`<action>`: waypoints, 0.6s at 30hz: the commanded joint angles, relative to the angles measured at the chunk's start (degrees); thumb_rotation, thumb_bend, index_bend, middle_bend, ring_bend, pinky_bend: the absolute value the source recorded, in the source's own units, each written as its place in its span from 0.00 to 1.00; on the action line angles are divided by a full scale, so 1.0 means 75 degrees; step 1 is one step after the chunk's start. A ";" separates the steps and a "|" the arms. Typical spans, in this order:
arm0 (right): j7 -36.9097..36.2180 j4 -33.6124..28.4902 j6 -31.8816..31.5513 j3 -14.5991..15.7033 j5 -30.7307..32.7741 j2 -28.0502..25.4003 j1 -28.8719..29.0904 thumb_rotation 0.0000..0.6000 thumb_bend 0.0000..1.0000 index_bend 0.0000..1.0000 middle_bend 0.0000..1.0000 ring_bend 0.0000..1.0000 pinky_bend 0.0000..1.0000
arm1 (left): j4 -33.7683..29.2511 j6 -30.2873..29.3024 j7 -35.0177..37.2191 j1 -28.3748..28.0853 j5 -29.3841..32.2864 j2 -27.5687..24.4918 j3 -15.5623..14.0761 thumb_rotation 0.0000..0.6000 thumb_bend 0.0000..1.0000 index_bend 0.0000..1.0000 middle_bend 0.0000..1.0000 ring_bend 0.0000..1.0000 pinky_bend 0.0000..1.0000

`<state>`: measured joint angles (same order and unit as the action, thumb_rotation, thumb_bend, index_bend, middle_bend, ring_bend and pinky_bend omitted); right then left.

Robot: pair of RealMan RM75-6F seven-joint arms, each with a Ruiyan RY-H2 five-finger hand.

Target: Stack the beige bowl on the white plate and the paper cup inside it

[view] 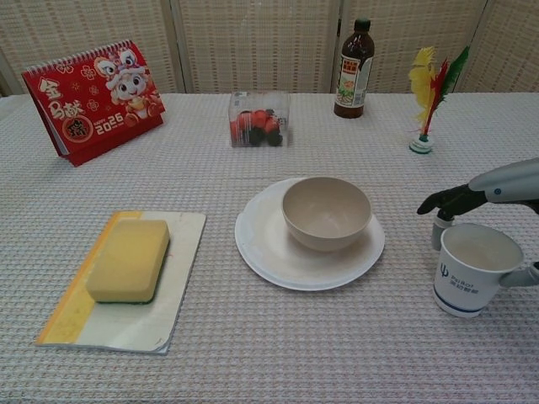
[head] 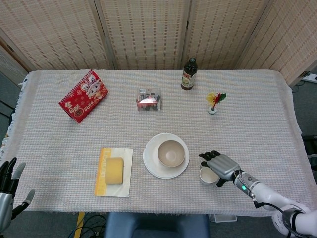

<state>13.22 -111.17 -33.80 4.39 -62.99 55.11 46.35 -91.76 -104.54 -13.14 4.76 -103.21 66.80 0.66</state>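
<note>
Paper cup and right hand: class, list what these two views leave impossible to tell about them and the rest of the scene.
- Right hand on paper cup: chest view's right edge cuts the hand off; in head view it covers only the cup's edge. Firm grip unconfirmed.
- Left hand: cropped at head view's corner, absent from chest view.
- Bottle label: too small to read.
- Clear box contents: blurred through plastic.

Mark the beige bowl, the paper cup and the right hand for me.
beige bowl [view: 326, 215], chest view, inner wall of the bowl.
paper cup [view: 467, 286], chest view, printed outer side.
right hand [head: 221, 166], head view, back of the hand.
</note>
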 commanded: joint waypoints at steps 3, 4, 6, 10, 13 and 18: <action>-0.0291 -0.0459 -0.0291 -0.0206 -0.0175 -0.0491 -0.0097 1.00 0.31 0.29 0.00 0.00 0.00 | 0.0001 0.0054 -0.0003 -0.0019 0.0021 0.0009 0.0004 1.00 0.31 0.00 0.00 0.00 0.26; -0.0373 -0.0563 -0.0344 -0.0261 -0.0244 -0.0616 -0.0119 1.00 0.31 0.29 0.00 0.00 0.00 | 0.0002 0.0067 -0.0010 -0.0023 0.0024 0.0012 0.0004 1.00 0.31 0.00 0.00 0.00 0.26; -0.0562 -0.0822 -0.0513 -0.0409 -0.0439 -0.0927 -0.0182 1.00 0.31 0.29 0.00 0.00 0.00 | -0.0004 0.0091 -0.0036 -0.0032 0.0029 0.0025 0.0007 1.00 0.31 0.00 0.00 0.00 0.26; -0.0979 -0.1183 -0.0804 -0.0774 -0.0668 -0.1304 -0.0244 1.00 0.31 0.29 0.00 0.00 0.00 | -0.0018 0.0130 -0.0074 -0.0047 0.0023 0.0038 0.0003 1.00 0.31 0.00 0.00 0.00 0.26; -0.1255 -0.1289 -0.0920 -0.1099 -0.0627 -0.1338 -0.0173 1.00 0.31 0.29 0.01 0.00 0.00 | -0.0022 0.0162 -0.0069 -0.0061 0.0017 0.0037 -0.0005 1.00 0.31 0.00 0.00 0.00 0.26; -0.1213 -0.1057 -0.0887 -0.1471 -0.0124 -0.0775 0.0182 1.00 0.30 0.29 0.01 0.00 0.00 | -0.0021 0.0133 0.0031 -0.0059 0.0020 -0.0002 -0.0001 1.00 0.31 0.00 0.00 0.00 0.26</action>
<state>3.67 -119.98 -40.67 -5.73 -65.65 47.38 46.41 -91.92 -103.47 -12.98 4.29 -103.04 66.84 0.64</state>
